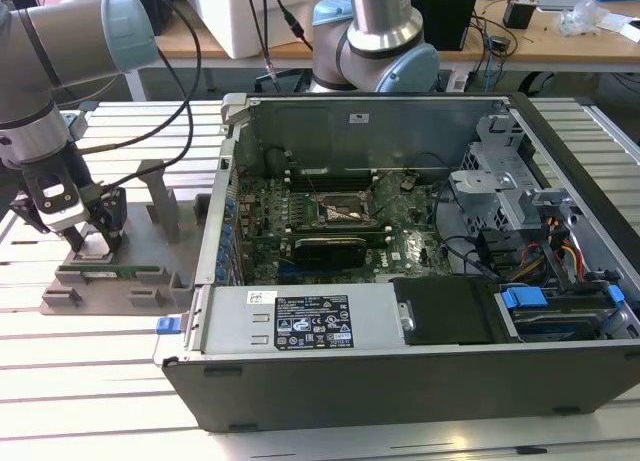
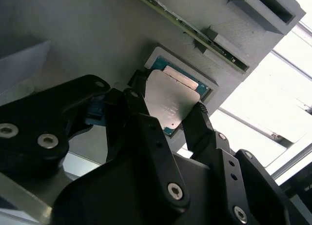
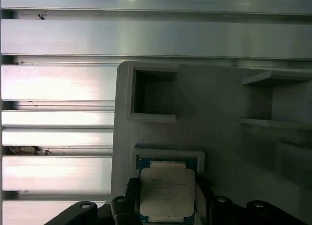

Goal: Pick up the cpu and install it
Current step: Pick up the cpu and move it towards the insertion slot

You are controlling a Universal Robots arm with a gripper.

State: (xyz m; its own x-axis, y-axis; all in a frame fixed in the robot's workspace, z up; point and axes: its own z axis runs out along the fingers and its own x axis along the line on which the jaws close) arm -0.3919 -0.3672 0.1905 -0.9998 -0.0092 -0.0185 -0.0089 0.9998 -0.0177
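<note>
The cpu (image 2: 168, 100) is sitting in its recess in the grey holder (image 1: 110, 281) on the table (image 1: 100, 381). The gripper (image 2: 165, 104) is clasping it by 2 opposite edges, not yet lifting it. The motherboard socket (image 1: 345, 213) in the open computer case (image 1: 400, 366) is lying well apart. Judging by this, pick-up is starting and installing is all left.

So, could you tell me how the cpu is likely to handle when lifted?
The cpu looks flat and rigid, so it probably won't flex. Its smooth metal top and thin edges may slip between the fingers. Thin, so likely light.
</note>
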